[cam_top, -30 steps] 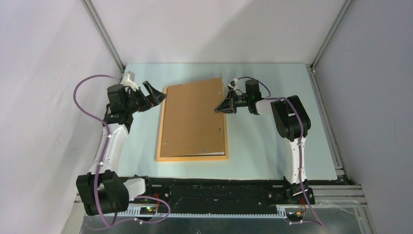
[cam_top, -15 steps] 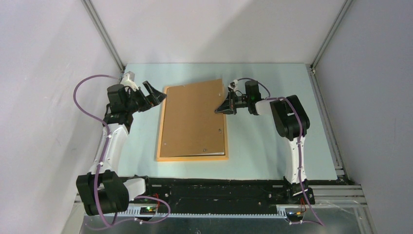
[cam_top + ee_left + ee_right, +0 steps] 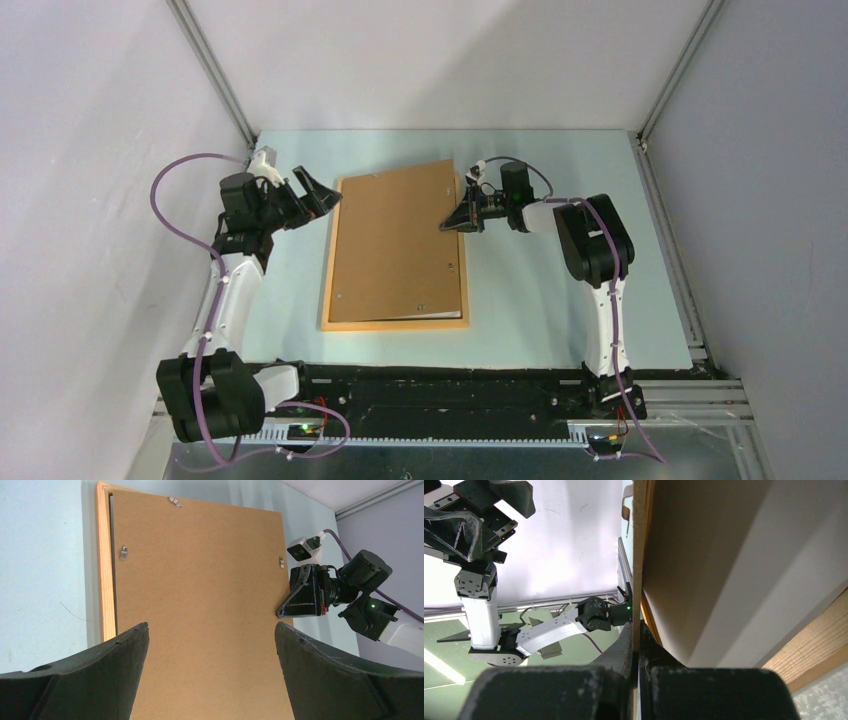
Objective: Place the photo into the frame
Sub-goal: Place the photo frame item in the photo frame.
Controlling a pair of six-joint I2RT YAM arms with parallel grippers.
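- A pale blue-green table [image 3: 560, 300] fills the floor of a booth with plain pale walls [image 3: 450, 60].
- The two arm bases are bolted at the near edge of the table, one on each side.
- The frame [image 3: 395, 325] lies flat near the middle of the table, between the arms, with its long sides running away from the bases.
- A brown backing board [image 3: 395, 240] lies over the frame, slightly askew, and carries small metal clips [image 3: 123, 552].
- The board's left edge sits low by the frame's left rail, while its right edge is lifted.
- Under the raised side, a white sheet [image 3: 749, 590] lies inside the frame. What is on it cannot be told.
- The right gripper [image 3: 450, 224] has its fingers pressed together on the board's right edge, towards the far end, pinching the thin panel.
- The left gripper [image 3: 318, 193] hovers just off the frame's far left corner. Its fingers are spread wide and hold nothing.
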